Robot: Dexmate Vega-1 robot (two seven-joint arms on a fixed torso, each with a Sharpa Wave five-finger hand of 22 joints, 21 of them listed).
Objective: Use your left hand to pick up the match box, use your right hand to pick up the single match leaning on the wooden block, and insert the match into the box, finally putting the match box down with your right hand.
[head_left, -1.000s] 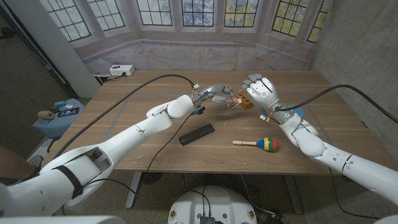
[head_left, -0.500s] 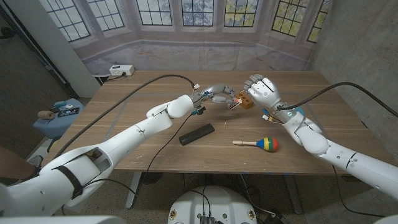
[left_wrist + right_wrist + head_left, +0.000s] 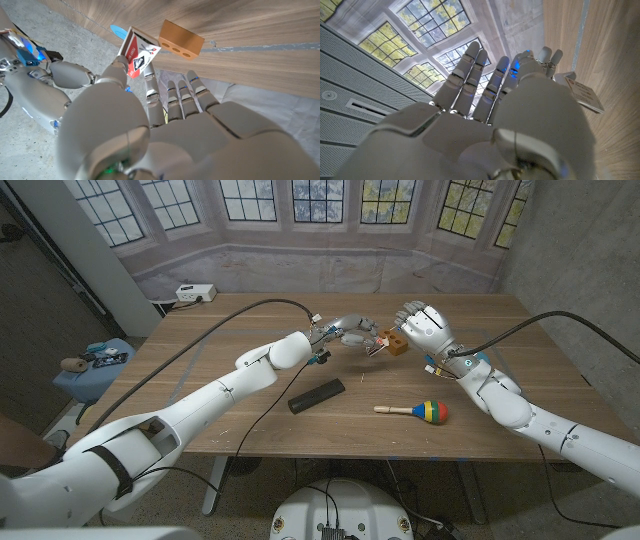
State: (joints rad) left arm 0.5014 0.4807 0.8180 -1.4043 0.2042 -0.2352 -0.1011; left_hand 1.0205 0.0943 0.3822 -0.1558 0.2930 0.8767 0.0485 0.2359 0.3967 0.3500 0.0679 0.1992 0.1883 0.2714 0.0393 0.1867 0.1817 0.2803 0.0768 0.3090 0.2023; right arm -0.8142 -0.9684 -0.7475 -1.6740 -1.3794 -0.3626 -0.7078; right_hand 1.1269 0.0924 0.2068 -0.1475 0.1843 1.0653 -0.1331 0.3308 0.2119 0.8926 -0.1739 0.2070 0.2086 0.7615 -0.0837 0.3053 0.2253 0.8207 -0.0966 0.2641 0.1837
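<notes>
Above the far middle of the wooden table (image 3: 300,360), I hold the match box (image 3: 139,53) pinched in the fingertips of my left hand (image 3: 349,330). The left wrist view shows its red-and-white printed face tilted and its tray pushed partly out at one end; what lies inside the tray cannot be made out. In the head view the box is a small red-and-white shape just left of the wooden block (image 3: 396,342).

The wooden block, tan with a row of round holes in one side, sits on the table just beside the box and right below the fingers of my right hand (image 3: 423,323). I cannot make out the match itself in any view; it is too small to tell whether it leans on the block.

My right hand hovers over the block with its fingers apart and extended, holding nothing that I can see; the right wrist view shows the fingers spread, with the box's pale end just past them.

Nearer to me on the table lie a black rectangular bar (image 3: 316,395) and, well to its right, a maraca (image 3: 418,411) with a wooden handle and a red, yellow and blue head.
</notes>
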